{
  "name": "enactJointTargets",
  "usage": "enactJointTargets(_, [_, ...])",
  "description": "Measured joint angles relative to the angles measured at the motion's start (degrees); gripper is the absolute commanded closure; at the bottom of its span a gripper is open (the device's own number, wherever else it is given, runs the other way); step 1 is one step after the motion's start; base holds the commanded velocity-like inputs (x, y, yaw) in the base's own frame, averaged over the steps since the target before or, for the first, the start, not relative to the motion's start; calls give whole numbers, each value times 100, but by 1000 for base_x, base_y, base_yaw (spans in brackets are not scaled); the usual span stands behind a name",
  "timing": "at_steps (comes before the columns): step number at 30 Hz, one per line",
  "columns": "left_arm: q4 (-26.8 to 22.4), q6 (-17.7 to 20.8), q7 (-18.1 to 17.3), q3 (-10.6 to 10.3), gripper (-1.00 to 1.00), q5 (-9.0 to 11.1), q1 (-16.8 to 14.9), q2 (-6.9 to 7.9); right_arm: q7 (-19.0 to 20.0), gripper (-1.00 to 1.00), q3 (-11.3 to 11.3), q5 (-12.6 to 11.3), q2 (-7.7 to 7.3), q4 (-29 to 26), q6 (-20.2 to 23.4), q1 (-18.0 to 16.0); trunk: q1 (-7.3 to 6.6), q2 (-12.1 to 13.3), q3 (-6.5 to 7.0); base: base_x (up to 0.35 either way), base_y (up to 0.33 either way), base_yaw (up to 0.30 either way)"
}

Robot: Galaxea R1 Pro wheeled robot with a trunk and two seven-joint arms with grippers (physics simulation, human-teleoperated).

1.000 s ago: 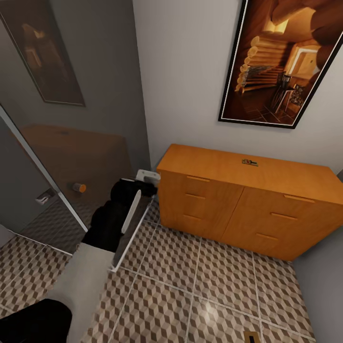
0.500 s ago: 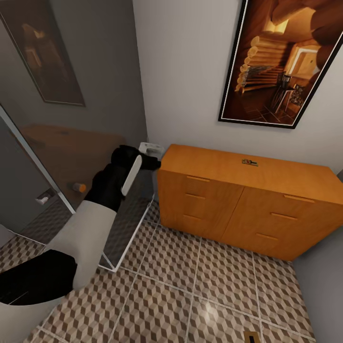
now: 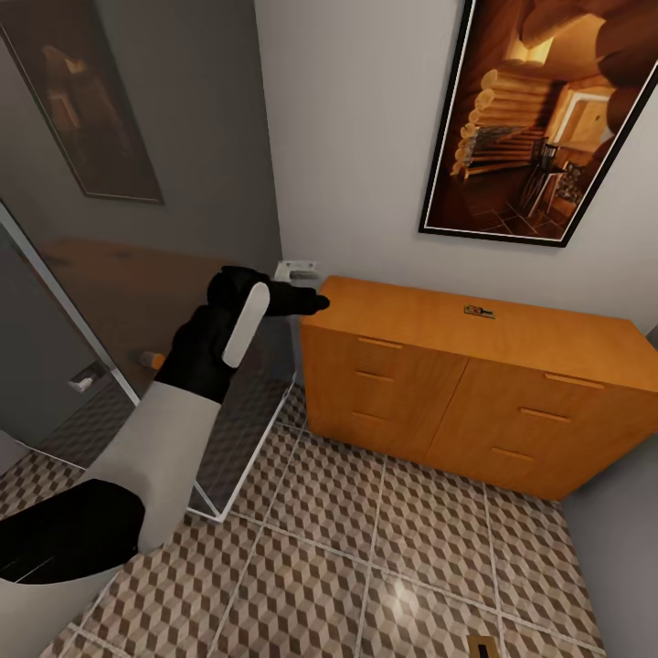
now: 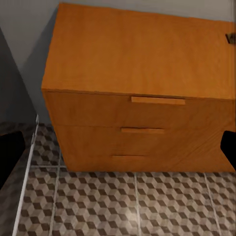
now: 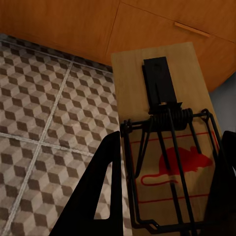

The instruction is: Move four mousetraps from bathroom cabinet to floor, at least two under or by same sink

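**Q:** Which step is in hand?

**A:** Fetching from the orange-brown wooden cabinet [image 3: 475, 384]. My left gripper [image 3: 306, 302] hovers at the near left corner of its flat top, its jaws spread wide; in the left wrist view both black fingertips [image 4: 228, 150] sit at the frame's edges. One small dark mousetrap with grey metal parts [image 3: 479, 312] lies on the cabinet top near the wall, well apart from that gripper.

**Q:** And the right gripper?

**A:** The right gripper [image 5: 164, 196] has a pale wooden mousetrap printed with a red mouse [image 5: 167, 147] between its fingers. I judge the trap pinched and carried above the cube-patterned tiled floor [image 5: 44, 98].

**Q:** What does the next move call for?

**A:** I judge a reach along the top towards the wall, then a flat, careful close on a thin board. The sink is out of sight, so placement calls for a turn.

**Q:** Obstacles?

**A:** A glass panel [image 3: 137, 302] stands close beside my left arm, and a framed picture [image 3: 539, 119] hangs above the cabinet.
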Motion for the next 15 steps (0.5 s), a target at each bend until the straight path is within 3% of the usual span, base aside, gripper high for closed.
enactJointTargets(3, [-37, 6, -11, -196, -100, 36, 0, -2, -1, 100, 0, -1, 0, 0, 0, 0, 0, 0, 0, 0, 0, 0])
enactJointTargets(8, [-65, 9, -213, -879, -100, 95, 0, -3, -2, 100, 0, -1, 0, 0, 3, 0, 0, 0, 0, 0, 0, 0])
enactJointTargets(9, [-69, 9, -381, -1142, -100, 133, 0, -3, -1, 100, 0, -1, 0, 0, 4, 0, 0, 0, 0, 0, 0, 0])
enactJointTargets(10, [-69, 10, -486, -1277, -100, 132, 0, -3, 0, 100, 0, -1, 0, 0, 4, 0, 0, 0, 0, 0, 0, 0])
enactJointTargets(11, [-74, 12, -1057, -1697, -100, 241, 0, -4, 0, 100, 0, 0, 0, 0, 5, 0, 0, 0, 0, 0, 0, 0])
enactJointTargets(14, [-76, 10, -1505, -1876, -100, 191, -1, -2, -2, 100, 0, -1, 0, 0, 5, 0, 0, 0, 0, 0, 0, 0])
enactJointTargets(15, [-76, 11, -1812, -2001, -100, 199, -1, -2, -1, 100, 0, 1, 0, 0, 5, 0, 0, 0, 0, 0, 0, 0])
